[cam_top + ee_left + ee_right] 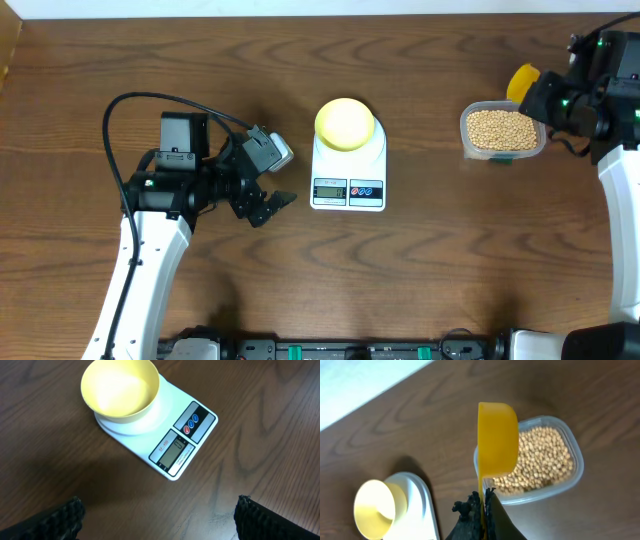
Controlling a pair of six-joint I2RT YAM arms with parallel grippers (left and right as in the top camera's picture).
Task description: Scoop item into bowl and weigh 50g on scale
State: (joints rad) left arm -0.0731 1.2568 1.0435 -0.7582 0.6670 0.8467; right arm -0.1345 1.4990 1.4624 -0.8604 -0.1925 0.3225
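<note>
Right jaws pinch scoop (497,435) handle, scoop near beans (545,457); left jaws wide, bowl (120,390) ahead, apart.

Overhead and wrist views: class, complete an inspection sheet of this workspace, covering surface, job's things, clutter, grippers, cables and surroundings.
Surface: wood-grain table, brown.
Job's things: pale-yellow bowl sits on the white scale and looks empty; the beans fill a clear tub; a yellow scoop is at the tub.
Clutter: nothing seen.
Grippers: left gripper open, empty, left of the scale; right gripper shut on the scoop's handle.
Cables: black cable loops by the left arm.
Surroundings: pale strip beyond the table's far edge.
</note>
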